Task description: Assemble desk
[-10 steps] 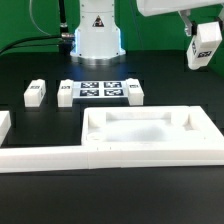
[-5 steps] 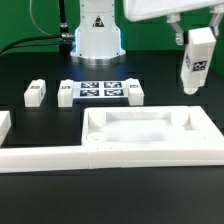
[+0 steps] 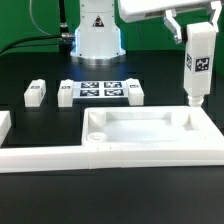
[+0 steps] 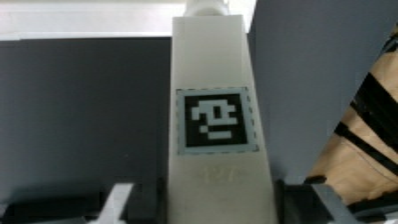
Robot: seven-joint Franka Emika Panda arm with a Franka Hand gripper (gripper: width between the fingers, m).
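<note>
Clamped narrow in the gripper (image 3: 196,36): 1 leg block (image 3: 199,66), pinched by its upper end and hanging upright, tag (image 4: 214,122) square to the wrist camera. Poised at the far corner of the tabletop (image 3: 93,125) on the exterior view's right, lower end right at the rim; touching or just clear, cannot tell. Tabletop rim-up like a shallow tray on the black table (image 3: 40,200), round white leg sockets in the corners of the hollow. Pressed along its near side, the long border rail (image 3: 40,158). Behind the tray, 3 loose leg blocks (image 3: 35,93) in a row: 1 well off toward the exterior view's left, 2 just beside either end of the marker board (image 3: 97,92) with its 4 tags. All 3 outside the tray, apart from it.
</note>
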